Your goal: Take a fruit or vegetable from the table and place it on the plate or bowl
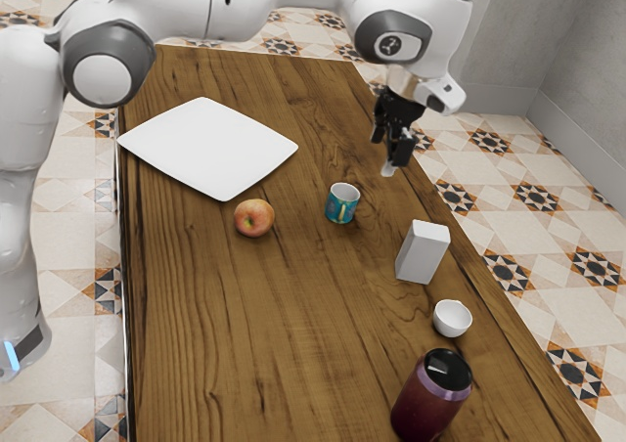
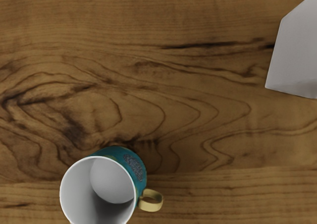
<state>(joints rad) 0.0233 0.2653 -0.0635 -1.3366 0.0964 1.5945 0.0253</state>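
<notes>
Six things stand on our wooden bench (image 1: 293,344). Toward its far end, at the exterior view's left, lies a flat white square plate (image 1: 207,147). Just nearer the camera than the plate's closest corner sits the apple (image 1: 254,217) — red with a yellow patch, resting on the wood, close to the plate but not touching it. To the exterior view's right of the apple stands a teal mug (image 1: 342,203), upright and white inside. Further right and nearer the camera a white box (image 1: 423,251) stands on end, then comes a small white bowl (image 1: 452,318), and near the front edge a dark purple jar (image 1: 432,395) with a black lid (image 1: 448,367). These three are spaced apart along the bench's right side.

Our arm (image 1: 245,2) comes in from the upper left, and the end effector (image 1: 391,156) hangs in the air near the bench's right edge, beyond the mug and well apart from the apple. Its two black fingers (image 1: 402,149) point down and stand spread, with nothing between them — it grips nothing.

From the wrist camera we look straight down on the wood grain. The mug (image 2: 106,187) shows its white interior and a pale yellow handle (image 2: 150,200), and one corner of the white box (image 2: 297,50) lies off to the side, clear of the mug.
</notes>
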